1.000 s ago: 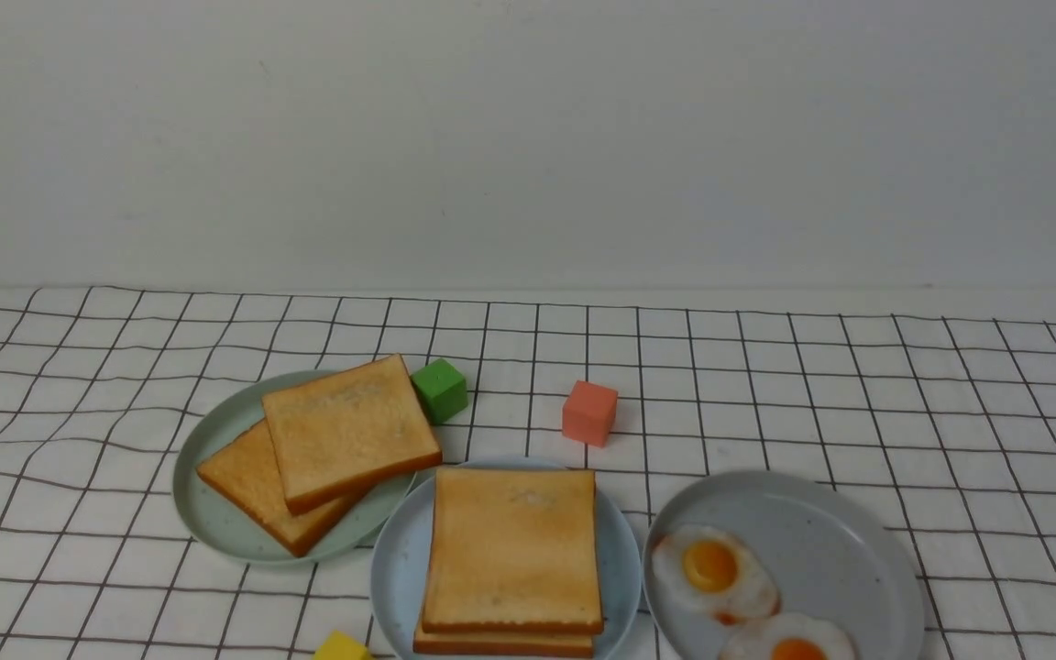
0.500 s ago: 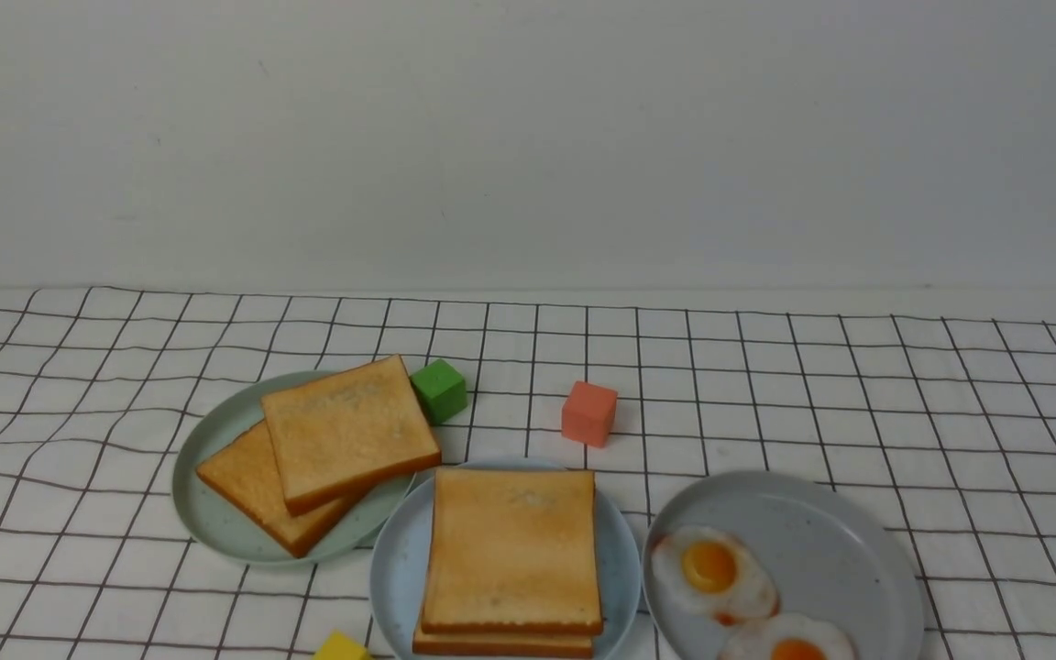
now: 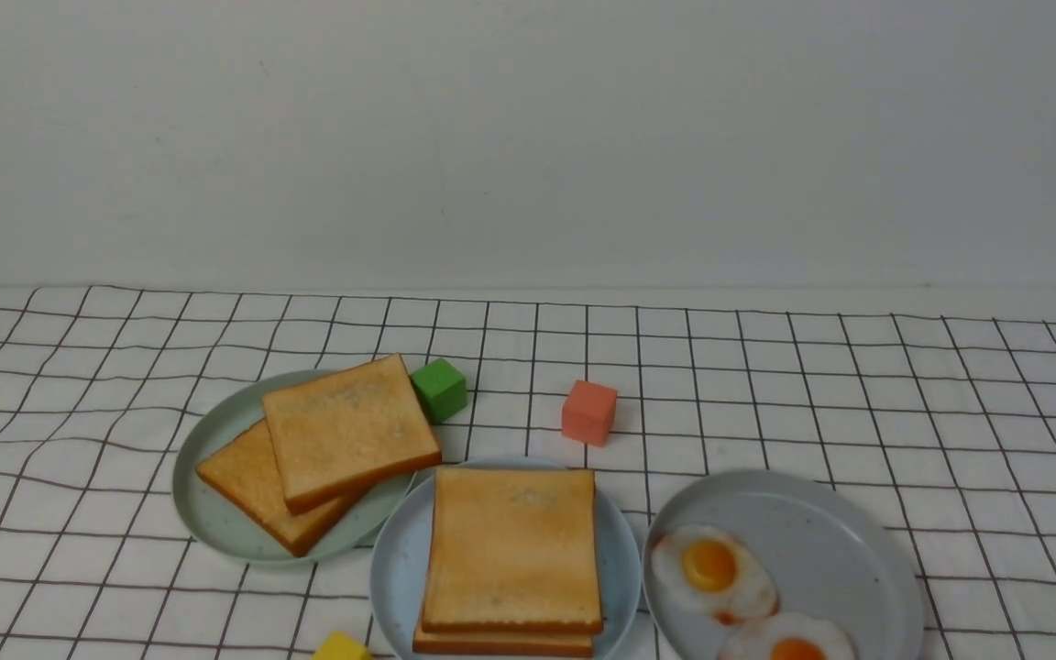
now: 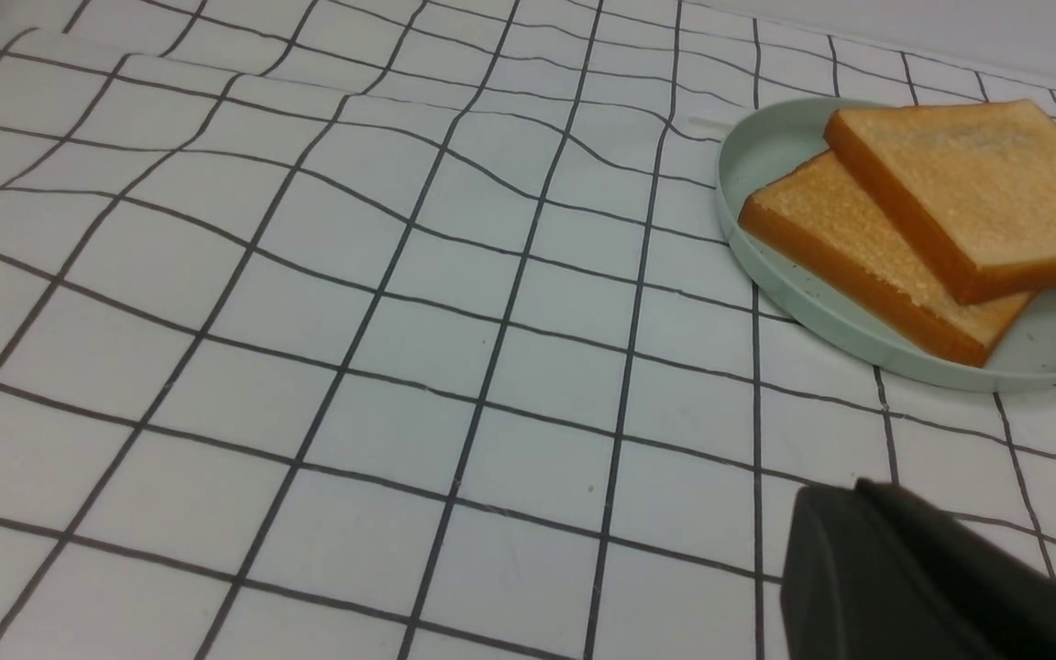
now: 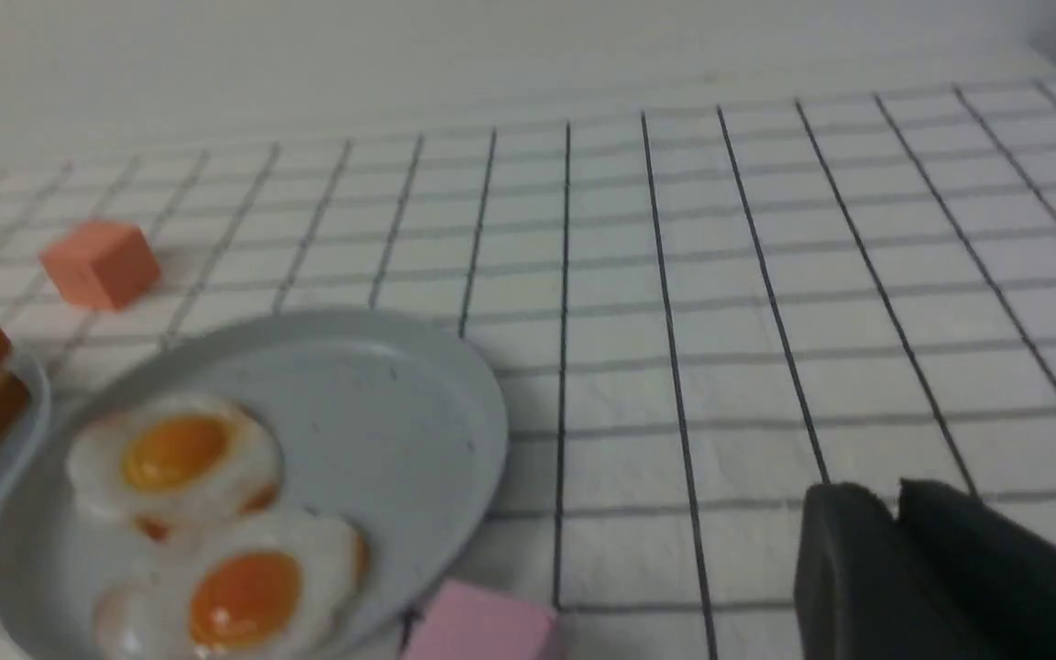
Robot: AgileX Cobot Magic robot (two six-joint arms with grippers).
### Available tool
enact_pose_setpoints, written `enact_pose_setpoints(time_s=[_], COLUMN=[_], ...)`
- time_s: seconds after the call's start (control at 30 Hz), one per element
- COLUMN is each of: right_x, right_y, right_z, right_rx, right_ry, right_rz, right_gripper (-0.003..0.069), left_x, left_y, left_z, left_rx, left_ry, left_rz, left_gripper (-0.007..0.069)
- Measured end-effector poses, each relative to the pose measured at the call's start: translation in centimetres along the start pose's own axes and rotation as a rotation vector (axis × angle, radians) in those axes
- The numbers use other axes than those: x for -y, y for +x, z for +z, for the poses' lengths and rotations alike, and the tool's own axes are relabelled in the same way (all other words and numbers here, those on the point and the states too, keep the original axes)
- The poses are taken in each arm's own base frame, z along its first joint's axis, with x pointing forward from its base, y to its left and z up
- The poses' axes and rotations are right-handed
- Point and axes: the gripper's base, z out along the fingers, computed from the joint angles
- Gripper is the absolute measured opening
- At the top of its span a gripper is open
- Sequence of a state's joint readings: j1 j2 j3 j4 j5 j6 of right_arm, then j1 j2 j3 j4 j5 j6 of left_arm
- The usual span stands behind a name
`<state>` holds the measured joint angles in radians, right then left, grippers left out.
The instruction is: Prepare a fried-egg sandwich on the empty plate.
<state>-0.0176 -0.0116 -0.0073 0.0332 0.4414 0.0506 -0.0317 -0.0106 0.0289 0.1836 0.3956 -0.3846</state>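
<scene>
Fried-egg sandwich [image 3: 511, 550] sits stacked on the empty plate [image 3: 397, 568], at 6 o'clock on the worktop, seemingly finished; left claw [image 4: 913, 577] closed, holding nothing; right claw [image 5: 899, 559] empty, barely parted, both parked clear.

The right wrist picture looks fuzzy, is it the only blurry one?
Yes: in the right wrist view the eggs, pink block and grid lines are soft and smeared. The front view is sharp, with gentle, even light and faint shadows. The left wrist view is crisp on the toast; its wavy grid lines are cloth wrinkles.
</scene>
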Motion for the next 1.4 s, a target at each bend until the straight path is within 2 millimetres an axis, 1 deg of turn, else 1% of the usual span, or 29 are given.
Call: enact_pose_setpoints(time_s=[0.03,0.1,0.5,1.4], right_x=[0.03,0.06,0.36,0.37], right_y=[0.33,0.3,0.23,0.25], right_z=[0.12,0.24,0.27,0.28], right_rx=[-0.013,0.013,0.031,0.03], right_ry=[0.002,0.003,0.055,0.057], right_rz=[0.0,-0.002,0.007,0.007], right_gripper=[0.0101,0.0103,0.0118,0.0141], left_x=[0.0,0.0,0.0,0.0], left_y=[0.0,-0.01,-0.01,-0.01], left_z=[0.0,0.0,0.0,0.0], left_rx=[0.0,0.001,0.001,0.001], left_ry=[0.0,0.0,-0.001,-0.001], left_rz=[0.0,0.0,0.0,0.0], left_gripper=[0.0017,0.0017,0.0017,0.0039])
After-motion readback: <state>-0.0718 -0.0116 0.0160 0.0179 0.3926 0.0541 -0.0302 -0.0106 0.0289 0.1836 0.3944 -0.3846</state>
